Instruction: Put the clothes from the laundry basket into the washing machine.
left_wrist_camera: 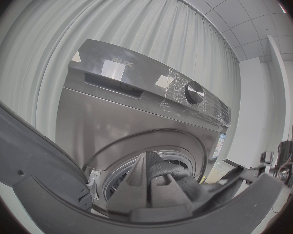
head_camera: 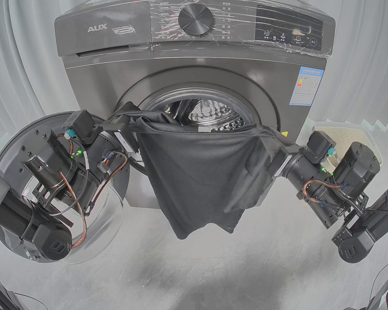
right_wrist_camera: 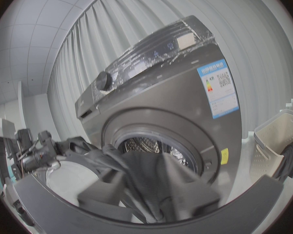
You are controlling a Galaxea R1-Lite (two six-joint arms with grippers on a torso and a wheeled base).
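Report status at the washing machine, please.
Left gripper shut on black garment, right gripper opening. Garment spread before drum opening, most hanging outside. Door open, garment partly blocking.

The washing machine [head_camera: 228,72] has its round opening [head_camera: 202,108] uncovered, but the dark garment [head_camera: 198,173], stretched between the left hand [left_wrist_camera: 149,177] and right hand [right_wrist_camera: 153,192], hangs across the lower half like a curtain. Only the upper part of the mouth, above the cloth's top edge, offers passage. The door [head_camera: 8,151] is swung wide to the machine's left and walls off that side. The laundry basket [head_camera: 353,132] stands just right of the machine. Below the cloth, bare floor [head_camera: 202,272] in front of the machine gives room.
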